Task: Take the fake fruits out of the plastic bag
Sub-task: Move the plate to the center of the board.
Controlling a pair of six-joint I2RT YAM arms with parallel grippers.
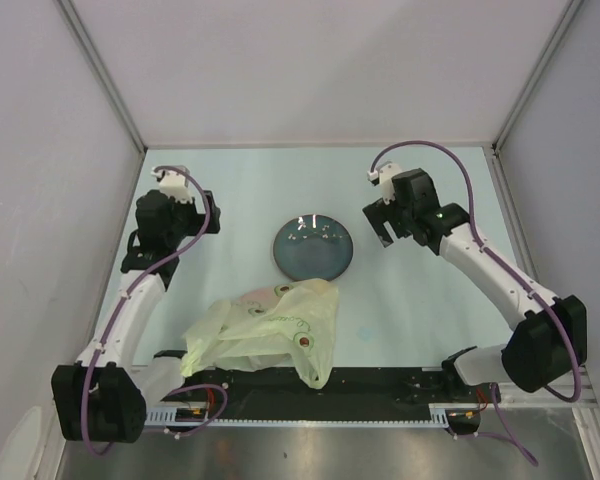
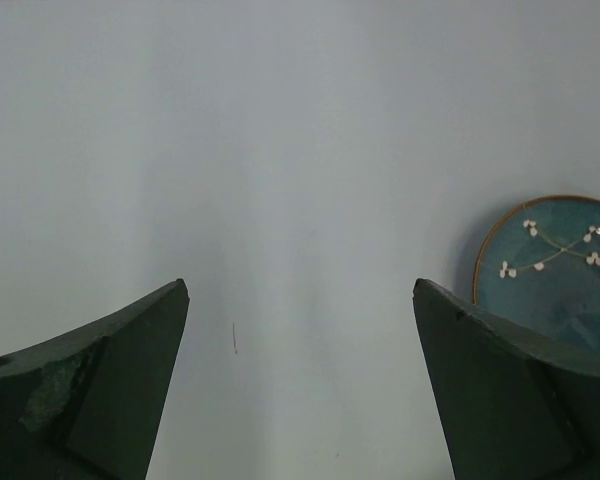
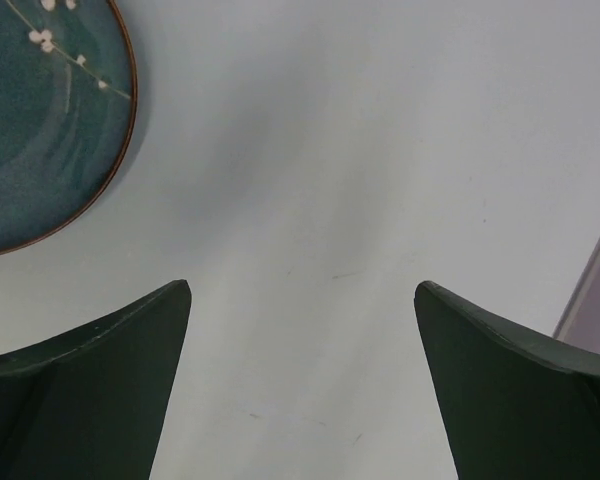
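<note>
The pale yellow-green plastic bag point(image 1: 268, 330) lies crumpled on the table near the front edge, between the two arm bases. A faint pink-red patch shows through its top; the fake fruits themselves are hidden inside it. My left gripper point(image 1: 193, 222) hovers open and empty at the left, well behind the bag; its wrist view shows its gripper point(image 2: 300, 300) with only bare table between the jaws. My right gripper point(image 1: 382, 225) hovers open and empty at the right of the plate; its wrist view shows its gripper point(image 3: 302, 295) over bare table.
A dark blue-green round plate point(image 1: 313, 247) with small white flowers sits in the middle of the table, behind the bag; it shows in the left wrist view point(image 2: 560, 275) and the right wrist view point(image 3: 40, 130). White walls enclose the table on three sides.
</note>
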